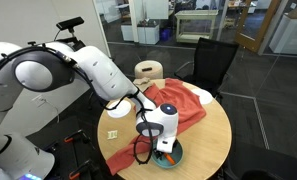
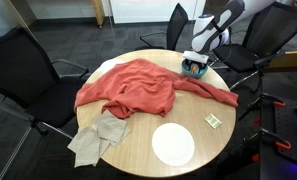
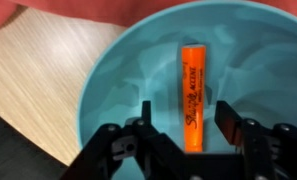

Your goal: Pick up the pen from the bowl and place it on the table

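My fingers [image 3: 228, 120] stand spread apart in the wrist view, one on either side of the short orange marker pen [image 3: 195, 90]. A gap shows between each finger and the barrel, so nothing is grasped. The pen lies flat on the floor of the round light-blue bowl [image 3: 113, 75], its length running away from the camera. Beyond the rim I see the round light-wood surface [image 3: 38, 80] and a corner of the large red-orange cloth [image 3: 8, 12].

In an exterior view the white arm reaches down over the bowl [image 1: 171, 158], which sits at the near edge of the surface [image 1: 213, 130], just beside the cloth [image 1: 183, 105]. I can make out the pen from here.

In an exterior view from across the room, the bowl [image 2: 195, 70] sits at the far edge with the tool head right above it. The cloth [image 2: 138, 85] covers the middle, and a flat white plate [image 2: 173, 143] and a crumpled grey rag [image 2: 98, 138] lie nearer the camera.

By my reckoning only the approach is done. Closing on the pen, lifting it clear of the bowl and setting it on bare wood are all left.
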